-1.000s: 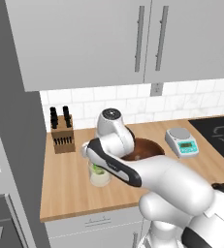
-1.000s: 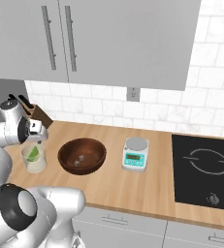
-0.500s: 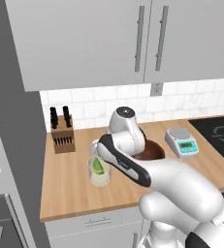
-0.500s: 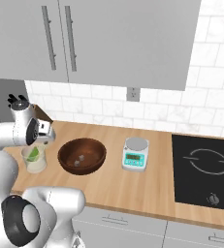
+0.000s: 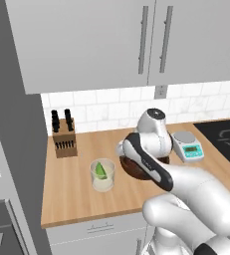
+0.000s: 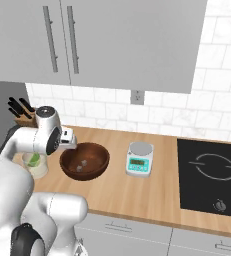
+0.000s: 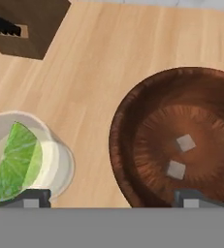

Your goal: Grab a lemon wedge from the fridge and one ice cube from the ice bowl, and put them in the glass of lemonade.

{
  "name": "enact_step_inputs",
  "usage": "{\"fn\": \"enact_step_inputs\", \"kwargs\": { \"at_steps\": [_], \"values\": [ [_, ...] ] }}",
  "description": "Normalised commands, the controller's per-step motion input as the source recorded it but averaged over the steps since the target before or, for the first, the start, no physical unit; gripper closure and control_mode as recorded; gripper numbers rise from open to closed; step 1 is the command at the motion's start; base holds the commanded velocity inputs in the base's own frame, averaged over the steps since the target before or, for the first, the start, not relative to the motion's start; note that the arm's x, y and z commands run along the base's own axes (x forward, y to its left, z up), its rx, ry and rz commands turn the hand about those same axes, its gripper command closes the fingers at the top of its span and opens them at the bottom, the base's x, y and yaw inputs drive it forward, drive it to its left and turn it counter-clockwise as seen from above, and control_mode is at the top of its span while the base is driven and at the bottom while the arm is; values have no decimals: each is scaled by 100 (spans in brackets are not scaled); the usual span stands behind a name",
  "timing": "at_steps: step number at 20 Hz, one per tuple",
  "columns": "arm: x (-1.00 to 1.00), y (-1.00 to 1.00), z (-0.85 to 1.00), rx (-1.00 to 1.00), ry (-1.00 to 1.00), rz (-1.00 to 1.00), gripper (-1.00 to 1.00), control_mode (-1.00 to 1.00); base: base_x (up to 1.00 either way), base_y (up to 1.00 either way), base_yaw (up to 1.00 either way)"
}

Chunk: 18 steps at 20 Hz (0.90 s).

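One half of the job looks done: the lemon wedge [image 7: 15, 162] already sits inside the glass of lemonade [image 7: 60, 160], which stands on the wooden counter [image 5: 76, 194] toward its left, just left of the ice bowl [image 6: 85, 161]. Two pale ice cubes [image 7: 185, 142] lie near the bottom of that dark wooden bowl, close together and untouched as far as can be seen, so one of them has yet to be lifted and dropped into the glass. The gripper [image 7: 111, 198] hangs above the gap between glass and bowl with its fingers spread wide and nothing between them. Judging by its place, the next reach is to the right, down into the bowl. Farther out, a knife block [image 5: 64, 140] stands at the far left against the tiled wall, a small white scale [image 6: 139, 159] sits right of the bowl, and a black cooktop [image 6: 210, 175] lies at the far right.
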Motion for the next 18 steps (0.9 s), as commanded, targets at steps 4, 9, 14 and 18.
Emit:
{"fn": "enact_step_inputs", "kwargs": {
  "at_steps": [4, 9, 14, 18],
  "values": [
    [40, -37, 5, -24, 35, -2, -100, -100, 0, 0, 0],
    [31, -5, -27, -15, 31, -5, -100, -100, 0, 0, 0],
    [20, -46, -31, 0, 20, -1, -100, -100, 0, 0, 0],
    [0, -18, -36, 0, 5, -2, -100, -100, 0, 0, 0]
  ]
}}
